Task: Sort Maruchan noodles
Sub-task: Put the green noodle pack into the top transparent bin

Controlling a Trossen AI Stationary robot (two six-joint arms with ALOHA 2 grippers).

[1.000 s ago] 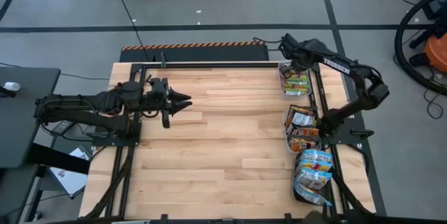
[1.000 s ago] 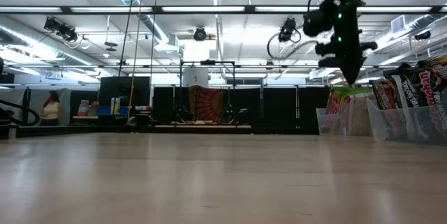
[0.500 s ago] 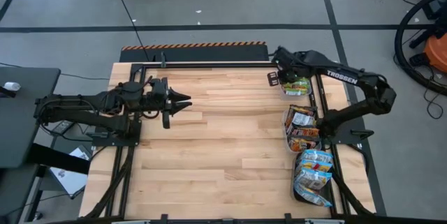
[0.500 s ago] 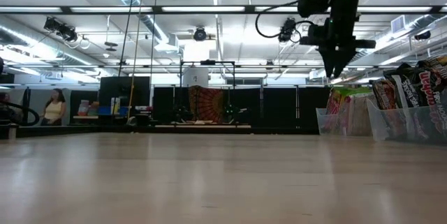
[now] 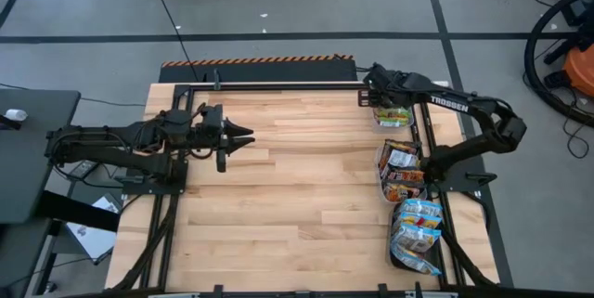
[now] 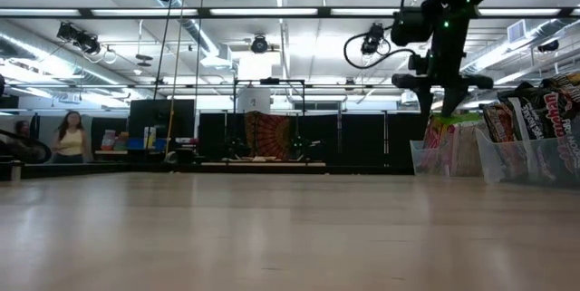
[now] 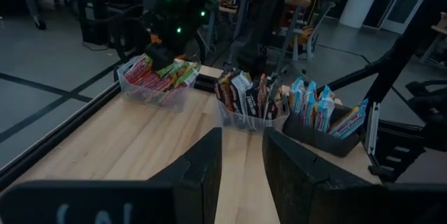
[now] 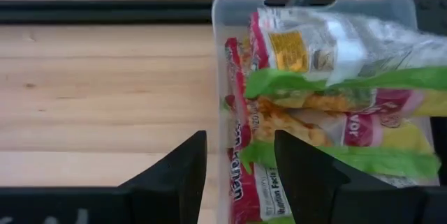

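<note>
Packets all in trays on the right edge, table bare; right gripper above the far tray, holding nothing.

Near to far in the high view: blue packets point(image 5: 417, 233) in the near tray point(image 5: 395, 256), dark packets point(image 5: 401, 172) in the middle tray point(image 5: 380, 161), green packets point(image 5: 393, 113) in the far tray point(image 5: 375, 120). Right gripper point(image 5: 368, 89) sits just over that tray's wall, fingers point(image 8: 172, 170) apart and empty. Left gripper point(image 5: 243, 136) parked at table left, fingers point(image 7: 202, 169) parted a little, nothing between. Judgement: packets light, film slick and crinkly, noodle block inside stiff but brittle. Packed on edge, so pinch the top seam or across the flat faces; go gently or the brick cracks. Clear tray walls are easy to clip.
</note>
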